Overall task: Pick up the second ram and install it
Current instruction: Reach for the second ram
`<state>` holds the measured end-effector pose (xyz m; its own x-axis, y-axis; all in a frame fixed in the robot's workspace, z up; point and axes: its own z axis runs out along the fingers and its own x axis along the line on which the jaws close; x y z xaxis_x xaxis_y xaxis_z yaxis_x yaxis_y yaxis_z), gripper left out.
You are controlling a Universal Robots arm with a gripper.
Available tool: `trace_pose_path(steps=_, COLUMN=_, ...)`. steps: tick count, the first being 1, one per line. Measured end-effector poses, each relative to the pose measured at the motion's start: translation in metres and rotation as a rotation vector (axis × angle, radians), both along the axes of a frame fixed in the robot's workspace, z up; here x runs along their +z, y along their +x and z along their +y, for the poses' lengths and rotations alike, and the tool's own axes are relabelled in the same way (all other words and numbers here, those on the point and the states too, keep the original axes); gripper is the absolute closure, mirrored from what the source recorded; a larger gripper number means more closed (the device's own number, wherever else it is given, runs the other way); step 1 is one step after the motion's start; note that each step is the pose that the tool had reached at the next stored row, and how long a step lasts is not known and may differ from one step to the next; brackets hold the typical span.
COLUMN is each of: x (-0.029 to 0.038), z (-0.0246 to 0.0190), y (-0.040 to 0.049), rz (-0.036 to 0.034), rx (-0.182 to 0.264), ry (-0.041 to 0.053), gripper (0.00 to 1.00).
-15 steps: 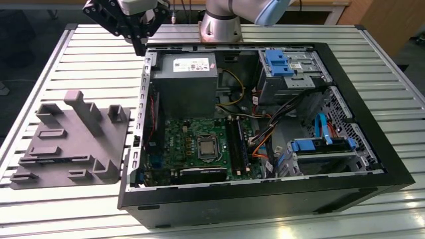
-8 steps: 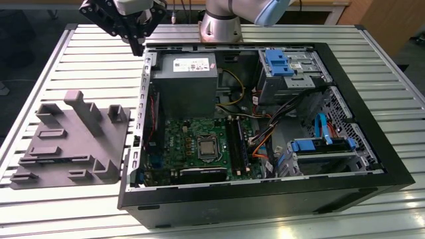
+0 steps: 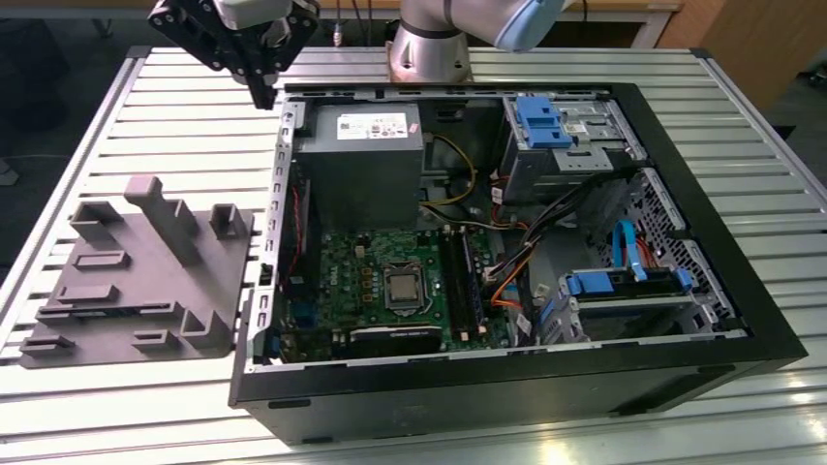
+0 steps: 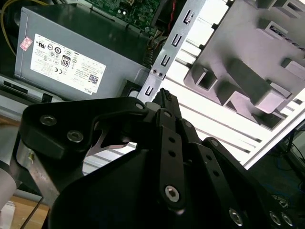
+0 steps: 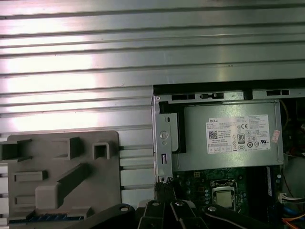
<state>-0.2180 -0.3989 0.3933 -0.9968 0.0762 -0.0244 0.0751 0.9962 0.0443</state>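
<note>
Gripper hangs above the slatted table, just outside the far corner of the open computer case on the exterior view's left. You see it high, clear of everything below.

Fingers: in the second wrist view the two black fingertips meet at a point with no gap between them and nothing clamped there. Note the hand as closed and empty. In the first wrist view the finger links converge the same way, over the case's metal edge.

The second ram, as far as you can tell, is the thin bluish strip standing on its long edge in the grey fixture. It shows in the first wrist view along one edge of that fixture. You cannot make out its gold edge. The fixture sits on the table beside the case, on the exterior view's left, apart from the gripper.

Inside the case:
- The grey power supply lies at the far end.
- The green motherboard lies nearer the camera than the supply, with the processor socket at its middle.
- The long black memory slots run just beside the socket, on the exterior view's right.
- You cannot tell whether a board stands in any slot.

The strip in the fixture is well apart from these slots.
</note>
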Motion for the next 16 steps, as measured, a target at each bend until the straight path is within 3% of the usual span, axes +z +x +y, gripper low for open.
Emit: trace_pose_path(steps=16, x=-0.0001, z=0.0, y=-0.0068, rz=-0.0001, rx=0.0, ry=0.0001, gripper=0.89)
